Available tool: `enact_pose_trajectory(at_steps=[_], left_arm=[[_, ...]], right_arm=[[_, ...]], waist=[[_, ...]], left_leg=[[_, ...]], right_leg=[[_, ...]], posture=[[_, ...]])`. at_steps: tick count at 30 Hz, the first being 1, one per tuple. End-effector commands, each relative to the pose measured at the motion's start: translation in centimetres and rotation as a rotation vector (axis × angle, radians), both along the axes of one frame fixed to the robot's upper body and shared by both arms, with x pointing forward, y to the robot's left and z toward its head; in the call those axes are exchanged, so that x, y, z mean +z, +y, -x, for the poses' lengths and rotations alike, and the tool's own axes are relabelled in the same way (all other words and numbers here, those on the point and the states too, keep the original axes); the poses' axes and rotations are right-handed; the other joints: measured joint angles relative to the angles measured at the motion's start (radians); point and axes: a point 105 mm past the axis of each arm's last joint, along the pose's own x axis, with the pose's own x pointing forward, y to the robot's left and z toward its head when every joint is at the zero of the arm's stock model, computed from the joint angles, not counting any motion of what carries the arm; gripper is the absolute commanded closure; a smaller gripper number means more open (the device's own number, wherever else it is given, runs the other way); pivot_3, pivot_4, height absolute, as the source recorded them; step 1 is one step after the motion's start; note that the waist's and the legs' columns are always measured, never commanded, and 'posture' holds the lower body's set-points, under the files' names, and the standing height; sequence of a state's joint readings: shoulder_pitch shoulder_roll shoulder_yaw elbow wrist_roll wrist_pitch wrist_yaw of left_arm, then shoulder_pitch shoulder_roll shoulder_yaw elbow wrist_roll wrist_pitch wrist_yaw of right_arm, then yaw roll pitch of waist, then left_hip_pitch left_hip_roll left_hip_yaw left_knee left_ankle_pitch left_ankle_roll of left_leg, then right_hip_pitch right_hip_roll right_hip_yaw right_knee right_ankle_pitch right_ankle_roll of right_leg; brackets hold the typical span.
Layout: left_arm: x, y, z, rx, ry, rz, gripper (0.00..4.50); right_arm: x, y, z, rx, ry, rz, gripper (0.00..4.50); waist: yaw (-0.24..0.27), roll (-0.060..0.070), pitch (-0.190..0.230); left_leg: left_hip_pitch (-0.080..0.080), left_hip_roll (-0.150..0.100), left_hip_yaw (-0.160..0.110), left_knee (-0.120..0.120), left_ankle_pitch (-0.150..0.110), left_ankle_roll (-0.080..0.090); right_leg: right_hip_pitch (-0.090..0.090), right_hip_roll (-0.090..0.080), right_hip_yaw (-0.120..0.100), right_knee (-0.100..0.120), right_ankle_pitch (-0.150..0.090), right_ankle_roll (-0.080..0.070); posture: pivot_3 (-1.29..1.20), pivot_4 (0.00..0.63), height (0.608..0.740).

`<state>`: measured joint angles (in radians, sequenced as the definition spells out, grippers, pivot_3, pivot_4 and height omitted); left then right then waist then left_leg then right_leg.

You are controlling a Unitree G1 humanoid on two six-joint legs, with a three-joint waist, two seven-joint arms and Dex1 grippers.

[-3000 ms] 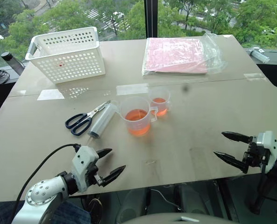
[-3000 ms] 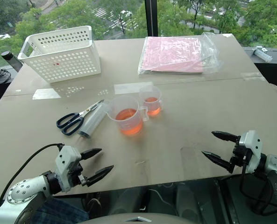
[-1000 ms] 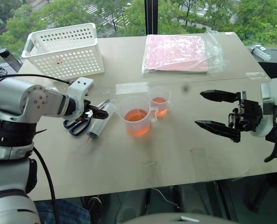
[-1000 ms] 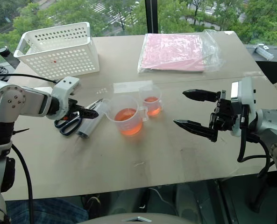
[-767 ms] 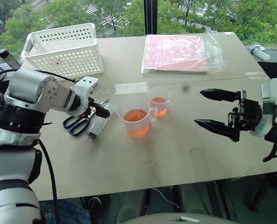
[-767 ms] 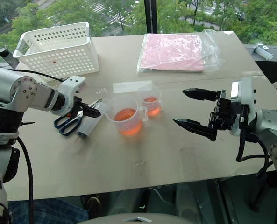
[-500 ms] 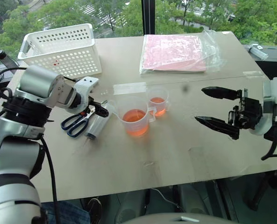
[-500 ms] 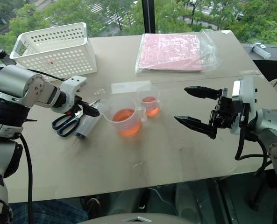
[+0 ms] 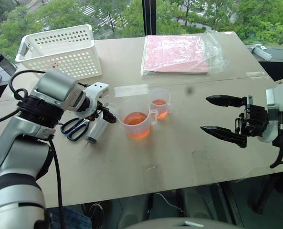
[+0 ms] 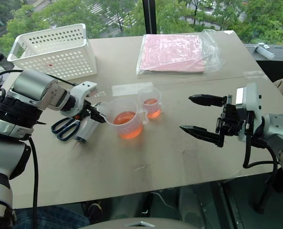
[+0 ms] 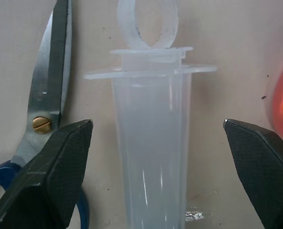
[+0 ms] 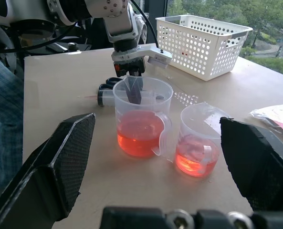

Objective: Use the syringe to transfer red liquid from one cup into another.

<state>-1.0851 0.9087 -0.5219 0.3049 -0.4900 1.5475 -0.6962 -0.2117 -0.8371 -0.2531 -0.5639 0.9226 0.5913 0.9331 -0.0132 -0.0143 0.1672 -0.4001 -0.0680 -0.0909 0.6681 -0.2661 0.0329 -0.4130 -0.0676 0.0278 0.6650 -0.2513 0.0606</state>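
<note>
Table: open left gripper astride syringe.

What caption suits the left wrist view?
Open left gripper straddles the syringe lying beside the scissors, not yet gripping it.

A beige table bears a white perforated plastic basket, a bagged pink sheaf, blue-handled scissors, a clear plastic syringe and two clear handled cups, the larger and the smaller, both holding orange-red liquid.
</note>
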Motion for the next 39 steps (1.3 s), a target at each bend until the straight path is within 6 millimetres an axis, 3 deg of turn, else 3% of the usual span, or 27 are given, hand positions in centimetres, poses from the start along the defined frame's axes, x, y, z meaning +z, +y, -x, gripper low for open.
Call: enact_pose_trajectory(at_steps=[1, 8, 22, 23, 25, 30, 35, 39], left_arm=[[0.4, 0.2, 0.0, 0.018, -0.010, -0.003, 0.00], [-0.4, 0.2, 0.3, 0.033, 0.025, 0.001, 0.00], [-0.9, 0.0, -1.7, 0.064, -0.034, 0.004, 0.00], [-1.0, 0.1, -1.8, 0.066, -0.035, 0.001, 0.42], [-1.0, 0.3, -1.8, 0.060, -0.037, -0.013, 0.76], [-0.7, 0.6, -2.2, 0.044, -0.066, -0.045, 3.09], [-0.3, 0.7, -2.5, 0.039, -0.094, -0.052, 3.17], [2.0, -0.6, -3.6, -0.013, -0.229, 0.047, 3.17]], right_arm=[[1.1, 0.0, 0.6, 0.017, -0.055, 0.005, 0.04], [1.2, 0.0, 0.5, 0.001, -0.068, -0.008, 0.04], [1.3, -0.2, 0.5, -0.008, -0.073, -0.016, 0.04], [1.3, -0.2, 0.5, -0.009, -0.074, -0.016, 0.00], [1.3, -0.2, 0.5, -0.010, -0.074, -0.017, 0.00], [1.2, -0.2, 0.5, -0.014, -0.076, -0.022, 0.00], [1.2, 0.0, 0.5, -0.014, -0.074, -0.028, 0.00], [1.2, 0.0, 0.4, -0.013, -0.074, -0.029, 0.00]], waist=[[0.001, 0.000, 0.000], [0.000, 0.000, 0.000], [0.006, 0.003, -0.002], [0.006, 0.003, -0.002], [0.006, 0.003, -0.002], [0.008, 0.003, -0.002], [0.005, 0.002, -0.002], [0.003, 0.001, -0.001]], left_leg=[[0.000, 0.000, 0.000, 0.000, 0.000, 0.000], [0.000, 0.000, 0.000, 0.000, 0.000, 0.000], [0.004, -0.001, 0.000, 0.003, -0.001, 0.002], [0.005, -0.001, 0.000, 0.003, -0.001, 0.002], [0.005, -0.001, 0.000, 0.003, -0.001, 0.002], [0.005, -0.002, 0.000, 0.003, 0.000, 0.001], [0.003, -0.002, 0.000, 0.003, 0.001, -0.001], [0.003, -0.002, -0.001, 0.003, 0.001, -0.001]], right_leg=[[0.000, 0.000, 0.000, 0.000, 0.000, 0.000], [0.000, 0.000, 0.000, 0.000, 0.000, 0.000], [0.001, -0.001, 0.000, 0.011, 0.000, 0.000], [0.001, -0.001, 0.000, 0.012, 0.000, 0.000], [0.001, -0.001, 0.000, 0.013, 0.000, 0.000], [0.001, -0.001, 0.000, 0.012, 0.000, 0.000], [0.000, -0.002, 0.000, 0.012, 0.000, 0.000], [0.000, -0.002, 0.000, 0.012, 0.000, 0.000]], posture=[[0.00, 0.150, 0.740], [0.00, 0.150, 0.740], [0.00, 0.150, 0.740], [0.00, 0.150, 0.740], [0.00, 0.150, 0.740], [0.00, 0.150, 0.740], [0.00, 0.150, 0.740], [0.00, 0.150, 0.740]])
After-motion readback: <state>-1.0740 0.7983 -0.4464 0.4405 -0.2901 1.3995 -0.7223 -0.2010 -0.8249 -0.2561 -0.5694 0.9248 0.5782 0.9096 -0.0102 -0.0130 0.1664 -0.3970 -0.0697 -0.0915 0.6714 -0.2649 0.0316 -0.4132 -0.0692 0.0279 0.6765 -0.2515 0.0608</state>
